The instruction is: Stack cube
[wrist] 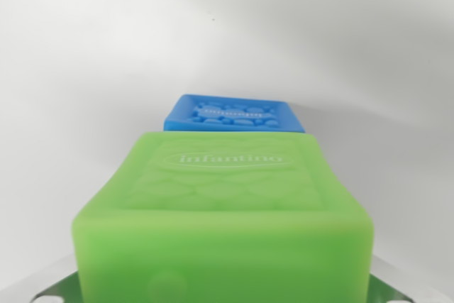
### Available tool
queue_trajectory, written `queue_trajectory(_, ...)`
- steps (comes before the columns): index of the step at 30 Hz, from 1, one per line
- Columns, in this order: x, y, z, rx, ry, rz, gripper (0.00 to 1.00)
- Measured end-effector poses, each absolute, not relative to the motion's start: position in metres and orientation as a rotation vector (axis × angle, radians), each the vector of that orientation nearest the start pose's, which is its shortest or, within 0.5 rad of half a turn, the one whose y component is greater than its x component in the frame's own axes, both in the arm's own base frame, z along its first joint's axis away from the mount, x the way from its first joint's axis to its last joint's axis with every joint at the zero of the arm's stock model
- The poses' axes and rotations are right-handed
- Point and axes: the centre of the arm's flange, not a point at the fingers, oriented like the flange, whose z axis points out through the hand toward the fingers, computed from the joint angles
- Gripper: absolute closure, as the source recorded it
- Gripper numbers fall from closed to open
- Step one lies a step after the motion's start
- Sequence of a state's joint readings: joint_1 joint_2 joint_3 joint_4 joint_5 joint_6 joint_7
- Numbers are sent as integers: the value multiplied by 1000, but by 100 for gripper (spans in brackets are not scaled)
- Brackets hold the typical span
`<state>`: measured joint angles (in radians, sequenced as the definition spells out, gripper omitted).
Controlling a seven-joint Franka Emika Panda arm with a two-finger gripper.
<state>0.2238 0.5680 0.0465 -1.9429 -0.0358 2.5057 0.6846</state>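
Wrist view: green cube (227, 204) filling end effector (223, 292).

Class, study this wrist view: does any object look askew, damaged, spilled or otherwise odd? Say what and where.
Nothing stands out. The green cube fills the foreground, its embossed top intact. The blue cube sits behind it, partly hidden and looking squarely lined up. The white surface shows no spill.

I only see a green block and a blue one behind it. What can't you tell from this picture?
- Blue cube: its lower part, hidden behind the green cube in the wrist view.
- Green cube: its underside, cut off by the bottom edge.
- End effector: only metal slivers at the bottom corners; open or shut is unclear.
- Blue cube's lettering: too blurred to read.
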Motion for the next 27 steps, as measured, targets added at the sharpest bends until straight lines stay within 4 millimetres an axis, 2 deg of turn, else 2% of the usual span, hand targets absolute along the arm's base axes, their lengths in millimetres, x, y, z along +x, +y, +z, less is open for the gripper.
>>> queue_trajectory(6, 598, 165, 174, -3080, 612, 10, 100)
queue_trajectory(13, 597, 165, 169, -3081, 612, 10, 100)
queue_trajectory(14, 597, 165, 169, -3081, 611, 10, 0)
queue_trajectory(27, 598, 165, 170, -3080, 611, 8, 0)
